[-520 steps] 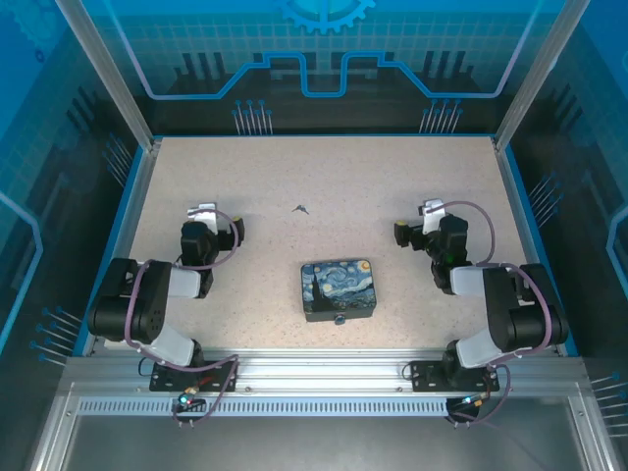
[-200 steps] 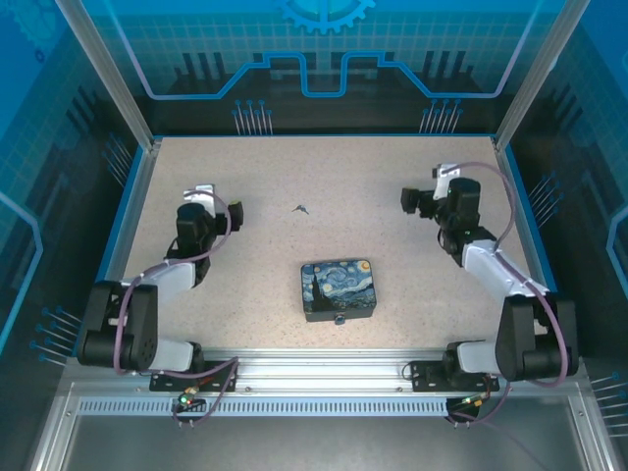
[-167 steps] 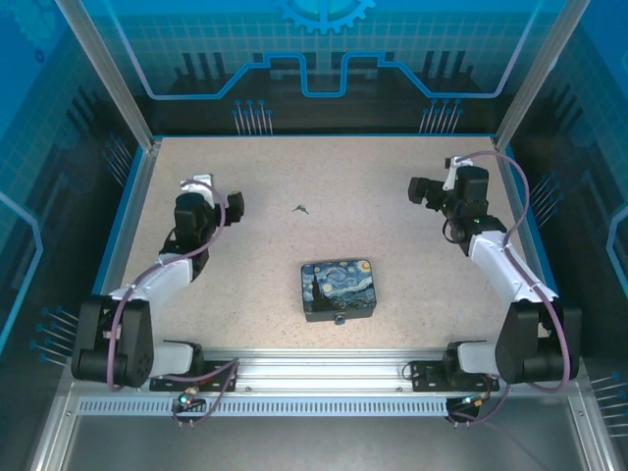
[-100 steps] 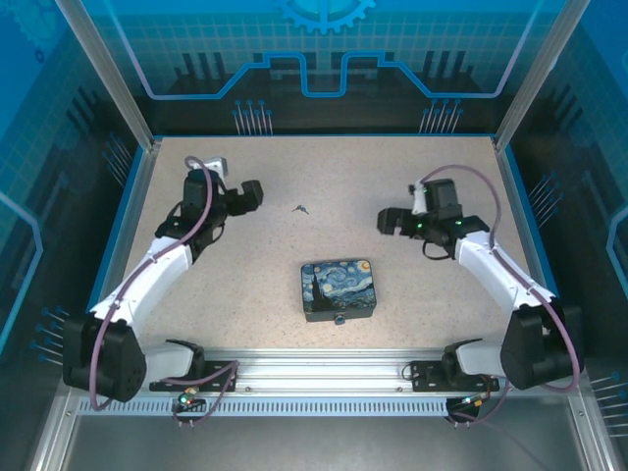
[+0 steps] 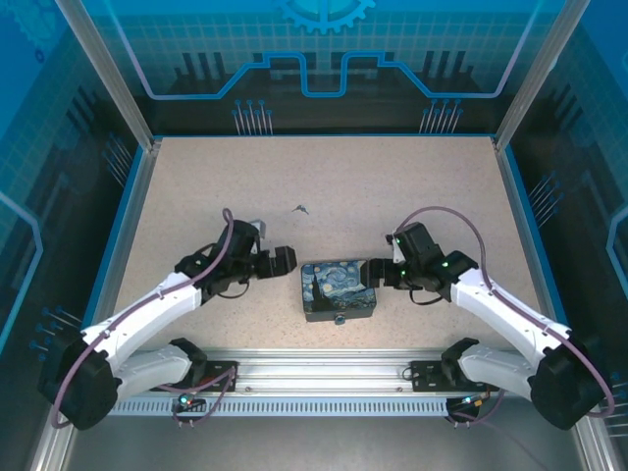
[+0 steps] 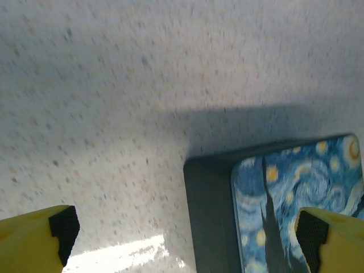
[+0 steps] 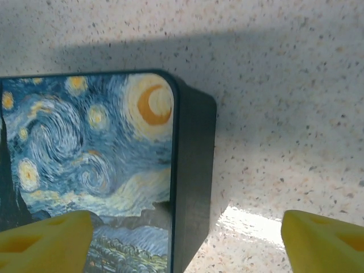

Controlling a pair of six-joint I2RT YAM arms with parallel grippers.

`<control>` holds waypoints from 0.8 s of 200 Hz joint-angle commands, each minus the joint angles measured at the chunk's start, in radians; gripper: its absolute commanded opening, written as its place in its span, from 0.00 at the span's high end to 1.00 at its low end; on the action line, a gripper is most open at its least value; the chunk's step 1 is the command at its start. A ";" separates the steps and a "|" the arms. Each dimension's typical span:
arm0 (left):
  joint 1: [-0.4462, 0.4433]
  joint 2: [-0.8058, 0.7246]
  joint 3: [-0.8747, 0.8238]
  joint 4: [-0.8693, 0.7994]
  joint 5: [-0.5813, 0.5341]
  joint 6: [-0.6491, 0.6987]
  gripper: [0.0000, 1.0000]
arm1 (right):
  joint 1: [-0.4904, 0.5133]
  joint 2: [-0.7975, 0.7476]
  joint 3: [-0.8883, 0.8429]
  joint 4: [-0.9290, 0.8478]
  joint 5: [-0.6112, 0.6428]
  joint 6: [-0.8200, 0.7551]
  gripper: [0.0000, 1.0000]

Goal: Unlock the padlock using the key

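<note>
Metal on both counts: the key (image 5: 301, 208) is a thin dark forked sliver lying flat on the speckled counter (image 5: 412, 177), well beyond the far edge of the Starry Night box (image 5: 339, 285), and the padlock (image 5: 340, 319) is a tiny bluish-grey body at the box's near side, touching it or just beside it (too small to tell which, and its shackle cannot be made out). Both will likely be stiff, light and slick. The key, being so flat, offers little to pinch, so I judge the best hold is across its broader head end, fingertips pressed down to the counter, leaving the blade free. The padlock would want holding by the flat faces of its body with the keyhole left clear, since it looks light enough to skid away under the key's push. The left claw (image 5: 286, 259) hovers just off the box's left end, its yellow fingertips (image 6: 34, 239) spread wide with nothing between them but the box's corner and bare counter. The right claw (image 5: 378, 272) sits at the box's right end, its jaws also apart, straddling that end wall in the wrist view without gripping it. Neither claw is near the key; fetching it is not yet done.
</note>
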 commanded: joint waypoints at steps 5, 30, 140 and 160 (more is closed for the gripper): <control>-0.069 0.006 -0.014 0.056 0.024 -0.089 0.01 | 0.035 -0.018 -0.019 0.000 -0.003 0.067 0.17; -0.126 0.075 -0.010 0.126 0.026 -0.120 0.01 | 0.050 -0.005 -0.016 0.018 -0.009 0.078 0.20; -0.195 0.413 0.175 0.255 0.023 -0.090 0.01 | 0.064 0.200 0.106 0.091 -0.034 0.084 0.49; -0.182 0.486 0.246 0.247 0.034 -0.067 0.01 | 0.040 0.243 0.136 0.100 -0.029 0.078 0.55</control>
